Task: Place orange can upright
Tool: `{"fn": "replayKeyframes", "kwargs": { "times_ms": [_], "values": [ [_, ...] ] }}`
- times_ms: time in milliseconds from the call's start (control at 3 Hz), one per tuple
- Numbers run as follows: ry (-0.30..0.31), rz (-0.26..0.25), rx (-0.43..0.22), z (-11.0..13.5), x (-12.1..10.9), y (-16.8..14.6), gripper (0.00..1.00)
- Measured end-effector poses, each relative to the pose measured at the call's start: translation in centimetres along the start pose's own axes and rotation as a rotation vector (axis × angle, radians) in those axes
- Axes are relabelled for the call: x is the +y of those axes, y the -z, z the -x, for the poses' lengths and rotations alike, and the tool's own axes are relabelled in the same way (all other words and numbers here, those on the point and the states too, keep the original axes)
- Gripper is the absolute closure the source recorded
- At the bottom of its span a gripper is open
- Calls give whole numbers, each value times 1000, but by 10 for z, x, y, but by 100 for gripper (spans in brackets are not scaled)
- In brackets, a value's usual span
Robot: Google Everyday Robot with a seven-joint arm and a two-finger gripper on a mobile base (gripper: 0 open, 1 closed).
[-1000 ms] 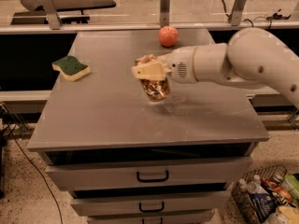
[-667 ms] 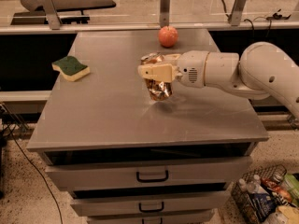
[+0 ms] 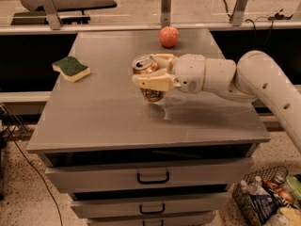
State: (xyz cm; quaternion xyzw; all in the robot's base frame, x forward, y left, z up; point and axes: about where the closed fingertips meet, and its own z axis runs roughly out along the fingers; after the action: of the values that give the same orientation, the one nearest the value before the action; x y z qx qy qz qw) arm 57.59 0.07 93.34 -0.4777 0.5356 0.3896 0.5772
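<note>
Sponge (image 3: 70, 68), green on top and yellow beneath, is seen lying flat at the left of the grey tabletop (image 3: 103, 117), well apart from everything else. Near the middle, the orange can (image 3: 145, 64) is held in the pincer (image 3: 144, 74): the cream fingers (image 3: 155, 82) are closed around its body, one above and one across the front. The can is tilted, with its silver pull-tab end turned up and to the left, and its lower end is kept just over the tabletop (whether it touches cannot be told). Behind it, near the far edge, a round orange-red fruit (image 3: 169, 36) is set alone. To the right, the white arm (image 3: 244, 76) is stretched in over the right edge of the tabletop. Drawers (image 3: 153, 177) with dark handles are seen below, and a wire basket (image 3: 263, 199) of bottles is placed on the floor at the lower right.
</note>
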Motion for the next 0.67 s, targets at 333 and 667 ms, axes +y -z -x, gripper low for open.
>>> {"fn": "replayKeyframes", "kwargs": {
  "times_ms": [333, 667],
  "values": [
    [89, 38, 11, -8, 10, 2, 100],
    [92, 43, 13, -8, 12, 2, 100]
  ]
}}
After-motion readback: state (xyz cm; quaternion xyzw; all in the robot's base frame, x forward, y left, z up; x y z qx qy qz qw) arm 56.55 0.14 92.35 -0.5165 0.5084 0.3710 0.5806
